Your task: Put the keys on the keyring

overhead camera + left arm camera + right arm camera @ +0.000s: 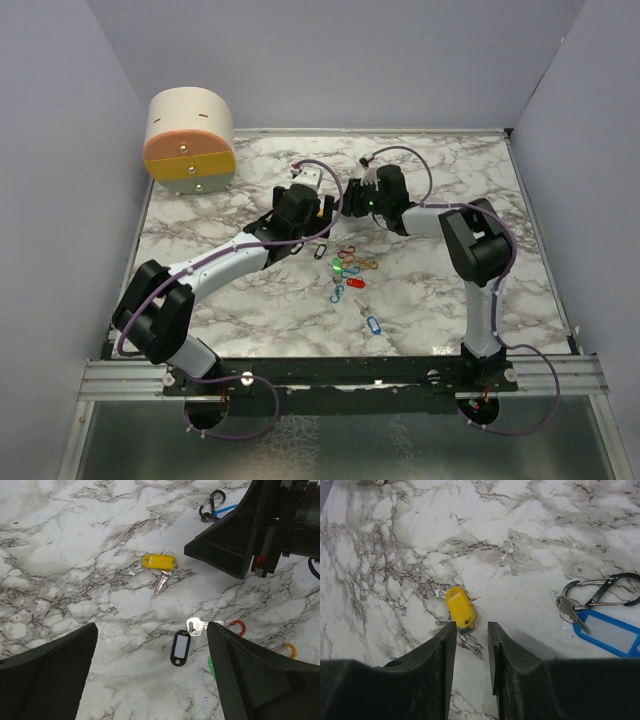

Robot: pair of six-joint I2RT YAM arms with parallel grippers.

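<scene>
Left fingers (55, 675) spread wide, empty, above the bench (75, 540). Right fingers (420, 675) a slim gap apart, nothing gripped, tips right at the yellow-tagged key (460, 609) lying flat on the bench. Blue-tagged key (610, 634) nearby, touching a black clip (600, 592).

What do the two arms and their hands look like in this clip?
The left arm and right arm match: pale grey links, bulky black joint housings, a purple cable looping along each. The left hand and right hand each carry two matte black, wedge-shaped fingers.
</scene>
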